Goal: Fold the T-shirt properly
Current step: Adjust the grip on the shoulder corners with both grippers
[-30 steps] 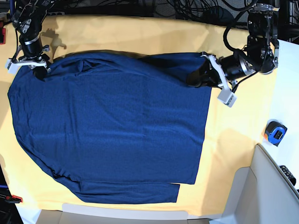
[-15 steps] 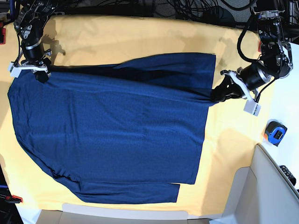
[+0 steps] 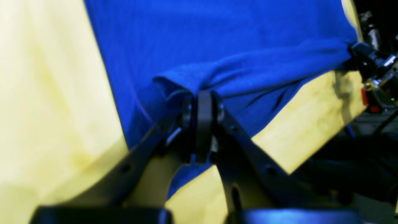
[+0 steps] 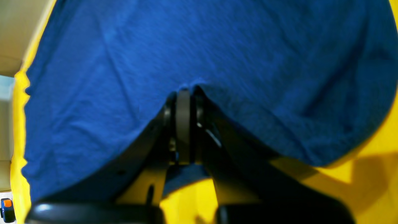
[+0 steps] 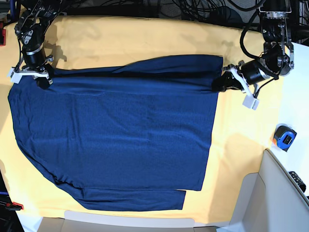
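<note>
The dark navy T-shirt (image 5: 116, 130) lies spread on the yellow cloth (image 5: 145, 38), with a folded band pulled taut along its far edge. My left gripper (image 5: 218, 85), on the base view's right, is shut on the shirt's far right corner; the left wrist view shows the jaws closed (image 3: 202, 99) on bunched blue fabric (image 3: 217, 46). My right gripper (image 5: 42, 76), on the base view's left, is shut on the far left corner; the right wrist view shows it closed (image 4: 184, 96) on the shirt (image 4: 217, 56). Both hold the fabric up, well clear of the cloth.
A blue and orange tape measure (image 5: 285, 137) lies on the white surface at the right. A beige box edge (image 5: 280, 193) stands at the lower right. Cables crowd the far edge (image 5: 203, 9). A red item (image 5: 14, 206) sits at the lower left.
The left gripper moved toward the far edge, stretching the far band of the shirt straight and laying it down flatter.
</note>
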You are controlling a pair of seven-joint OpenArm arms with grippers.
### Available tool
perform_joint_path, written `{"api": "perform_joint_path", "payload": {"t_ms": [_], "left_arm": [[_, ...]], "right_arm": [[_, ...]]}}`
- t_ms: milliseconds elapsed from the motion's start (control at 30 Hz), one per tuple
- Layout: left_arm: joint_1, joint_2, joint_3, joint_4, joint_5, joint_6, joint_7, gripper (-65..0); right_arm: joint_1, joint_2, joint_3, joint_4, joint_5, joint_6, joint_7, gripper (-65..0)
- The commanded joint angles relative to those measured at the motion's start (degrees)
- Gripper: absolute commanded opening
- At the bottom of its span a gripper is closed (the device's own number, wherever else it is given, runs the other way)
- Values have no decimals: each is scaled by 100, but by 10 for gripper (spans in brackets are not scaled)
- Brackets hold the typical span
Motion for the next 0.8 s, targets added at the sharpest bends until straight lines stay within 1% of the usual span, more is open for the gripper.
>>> {"api": "perform_joint_path", "payload": {"t_ms": [0,67,100,167,200,300,367,467,567,700,767], "left_arm": [[-55,-77,44,0,-104,-50,-78,-649],[-55,-77,185,-131,-104,-50,-69,-640],[-55,-86,264,-184,-104,-50,-60,-625],[-55,-86,343,-272,-104,-50,107,-574],[-55,-86,343,-290,-104,-50,186,-545],[-72,-86,317,-281,-104,-50,318,-463],[-81,-86,308,-281,-104,-50,327,-444],[-81,-86,308,-281,-104,-50,327,-444],[-81,-86,308,-281,-104,-50,336,-444],[-64,-86,308,-281,-104,-50,336,-444],[-64,-86,308,-281,-104,-50,336,-444]], "right_arm": [[3,73,21,25,49,47,100,-650],[-32,91,13,-80,49,47,21,-643],[-24,152,13,-107,49,47,-155,-622],[20,222,21,-186,49,47,-560,-551],[47,222,39,-194,49,47,-674,-520],[47,222,39,-177,57,47,-744,-436],[38,231,57,-168,66,47,-753,-401],[38,258,74,-159,75,47,-753,-394],[3,433,39,-36,75,47,-753,-393],[-76,539,65,324,66,47,-753,-393],[-182,671,65,518,66,47,-753,-393]]}}
